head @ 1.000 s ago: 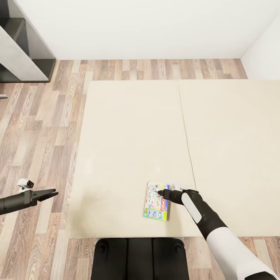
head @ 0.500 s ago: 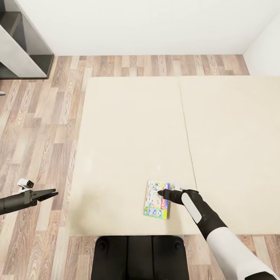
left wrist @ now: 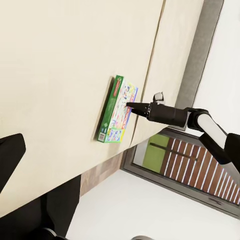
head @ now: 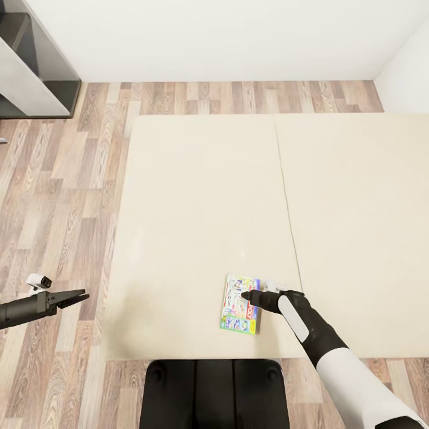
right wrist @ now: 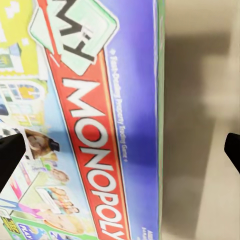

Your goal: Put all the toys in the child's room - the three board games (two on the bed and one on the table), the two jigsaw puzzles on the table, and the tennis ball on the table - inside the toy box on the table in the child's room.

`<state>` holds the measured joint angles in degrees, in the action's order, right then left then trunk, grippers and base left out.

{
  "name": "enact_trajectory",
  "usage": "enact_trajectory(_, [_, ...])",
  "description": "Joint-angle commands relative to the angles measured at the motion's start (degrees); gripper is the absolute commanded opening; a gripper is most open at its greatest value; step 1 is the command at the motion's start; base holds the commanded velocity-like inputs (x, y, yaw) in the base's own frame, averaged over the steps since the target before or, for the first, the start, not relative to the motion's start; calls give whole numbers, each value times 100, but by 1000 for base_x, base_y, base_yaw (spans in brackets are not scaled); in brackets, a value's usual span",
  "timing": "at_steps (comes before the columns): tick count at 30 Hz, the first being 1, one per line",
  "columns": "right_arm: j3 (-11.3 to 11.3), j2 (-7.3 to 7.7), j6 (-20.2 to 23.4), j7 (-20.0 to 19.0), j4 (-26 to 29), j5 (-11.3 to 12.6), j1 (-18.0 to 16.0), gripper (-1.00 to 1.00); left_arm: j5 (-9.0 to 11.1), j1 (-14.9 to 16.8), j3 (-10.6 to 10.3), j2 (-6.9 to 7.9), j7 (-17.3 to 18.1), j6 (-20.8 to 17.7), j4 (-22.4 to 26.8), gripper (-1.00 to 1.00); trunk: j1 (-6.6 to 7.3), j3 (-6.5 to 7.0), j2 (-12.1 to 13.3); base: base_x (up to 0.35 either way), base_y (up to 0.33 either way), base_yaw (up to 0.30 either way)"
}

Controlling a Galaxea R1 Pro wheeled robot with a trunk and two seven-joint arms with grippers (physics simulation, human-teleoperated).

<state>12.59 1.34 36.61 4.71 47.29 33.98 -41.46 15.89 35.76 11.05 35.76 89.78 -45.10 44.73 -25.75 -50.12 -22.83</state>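
One board game [head: 240, 304], a flat box with a colourful cover and green edges, lies flat on the cream bed [head: 196, 196] near its front edge. My right gripper [head: 247, 295] hovers over the box's right half. In the right wrist view the gripper [right wrist: 125, 150] is open, one fingertip over the printed cover [right wrist: 95, 125] and the other beyond the box's green edge. The left wrist view shows the box [left wrist: 116, 110] with that gripper [left wrist: 131, 106] at its side. My left gripper [head: 80, 296] hangs open over the wood floor, left of the bed, holding nothing.
Dark grey furniture [head: 30, 65] stands at the far left by the white wall. Wood floor [head: 65, 196] runs along the bed's left and far sides. My black base [head: 214, 393] sits against the bed's front edge. A grey-framed window [left wrist: 170, 160] appears in the left wrist view.
The whole head view has shifted slightly, so the bed and box sit a little higher in the picture. Both grippers keep their poses.
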Motion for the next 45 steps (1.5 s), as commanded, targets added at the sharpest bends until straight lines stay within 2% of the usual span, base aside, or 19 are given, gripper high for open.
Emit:
enact_trajectory(1, [24, 7, 13, 49, 9, 57, -2, 100, 0, 1, -1, 2, 22, -61, 1, 100, -3, -6, -9, 0, 0, 0])
enact_trajectory(45, [24, -9, 19, 30, 41, 53, -2, 100, -5, 1, 0, 1, 22, -61, 1, 100, -3, -43, -9, 0, 0, 0])
